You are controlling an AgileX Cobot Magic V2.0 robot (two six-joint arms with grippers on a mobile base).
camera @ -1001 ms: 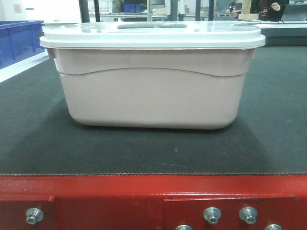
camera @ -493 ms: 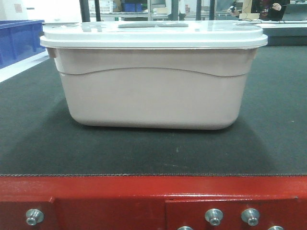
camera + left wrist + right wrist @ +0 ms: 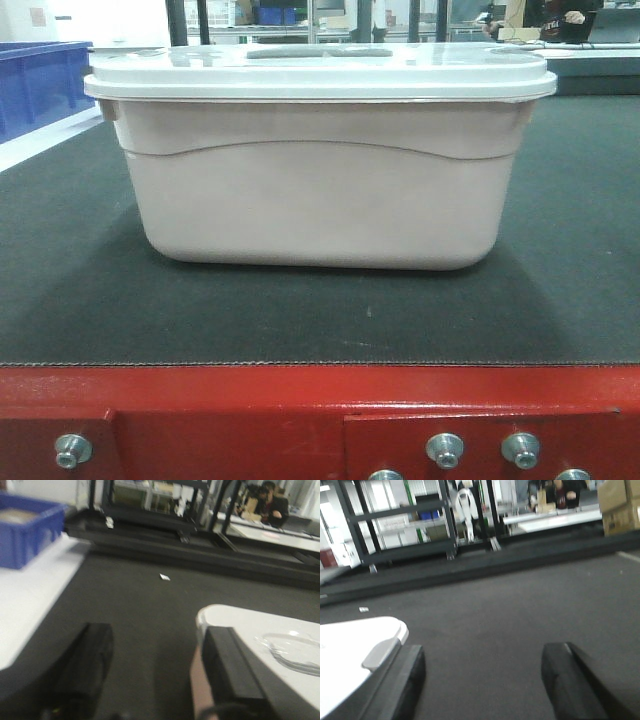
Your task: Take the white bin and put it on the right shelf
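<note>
The white bin (image 3: 320, 190) stands lid on, in the middle of the dark mat, broadside to the front view. Neither gripper shows in that view. In the left wrist view my left gripper (image 3: 157, 635) is open at the bin's left end. Its right finger (image 3: 230, 670) lies over the corner of the lid (image 3: 260, 630), and its left finger is over bare mat. In the right wrist view my right gripper (image 3: 485, 655) is open at the other end. Its left finger (image 3: 402, 680) is beside the lid (image 3: 350, 650) and a grey latch (image 3: 380, 652). The right shelf is out of view.
The mat covers a red-framed table (image 3: 320, 400) with bolts along its front. A blue bin (image 3: 40, 80) sits far left on a white surface (image 3: 25, 605). Black racks (image 3: 400, 530), cardboard boxes (image 3: 620, 505) and a seated person (image 3: 270, 502) are in the background.
The front view is almost unchanged. The bin still rests on the mat.
</note>
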